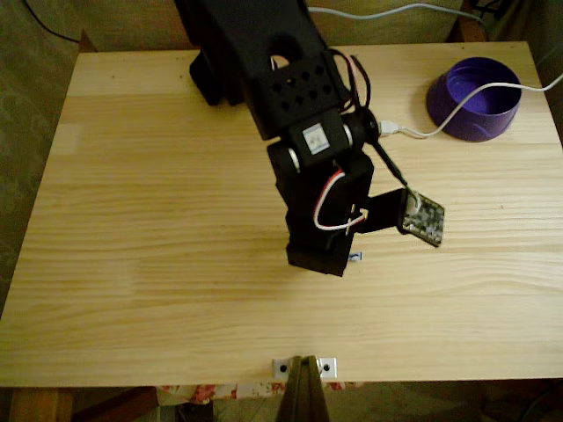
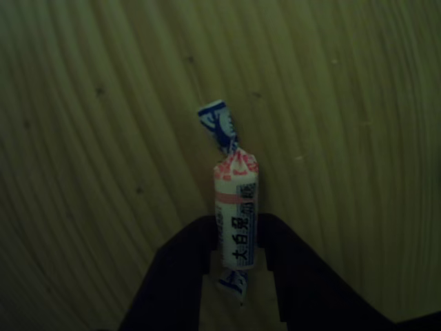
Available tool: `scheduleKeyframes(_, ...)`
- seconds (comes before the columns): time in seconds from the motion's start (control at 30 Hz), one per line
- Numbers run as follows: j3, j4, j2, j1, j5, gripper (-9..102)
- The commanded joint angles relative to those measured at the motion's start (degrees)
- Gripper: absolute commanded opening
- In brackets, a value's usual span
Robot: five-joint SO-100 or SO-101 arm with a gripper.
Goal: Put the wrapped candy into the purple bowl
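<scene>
A black robot arm [image 1: 290, 114] bends low over a pale pine tabletop [image 1: 158, 264], its claw [image 2: 238, 258] clenched on the small wrapped candy [image 2: 236, 221], a white sweet printed with red bands and dark characters and twisted shut in blue-and-white paper. In the other view, the two dark fingers [image 2: 182, 265] press against the lower half of the candy from either side, while its upper body and one twisted end stick out beyond the fingertips over the wood grain. The second twist shows between the fingers, lower in that picture. Whether the sweet rests on the wood or hangs just above it cannot be told.

In the fixed view, the arm's lower housing sits near the middle of the tabletop, and a sliver of blue-and-white wrapper [image 1: 355, 257] peeks out at its right edge. A small bare circuit board [image 1: 425, 216] juts from the arm's right side, tilted, with a red-and-white wire [image 1: 339, 220] looping beside it.

The round deep-purple plastic bowl [image 1: 475, 98] stands at the far right corner of the tabletop in that view, well apart from the candy. A white cable [image 1: 493, 91] runs from the arm across the bowl's rim and off the table's right edge. At the near edge, a small metal bracket [image 1: 303, 366] is screwed to the wood.
</scene>
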Motion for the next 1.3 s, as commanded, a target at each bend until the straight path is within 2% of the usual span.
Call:
scheduleKeyframes(0.0, -5.1, 0.79, 9.05, -1.49, 7.65, 4)
scheduleKeyframes(0.23, -8.88, -0.26, 21.01, -5.27, 26.89, 4)
scheduleKeyframes(0.43, -7.82, 0.26, 33.05, -14.06, 36.91, 3)
scheduleKeyframes(0.63, -9.14, 4.92, 40.87, -27.6, 40.87, 3)
scheduleKeyframes(0.87, -17.93, 11.07, 39.55, -43.51, 43.68, 3)
scheduleKeyframes(1.27, -18.72, 7.91, 30.15, -58.45, 49.31, 3)
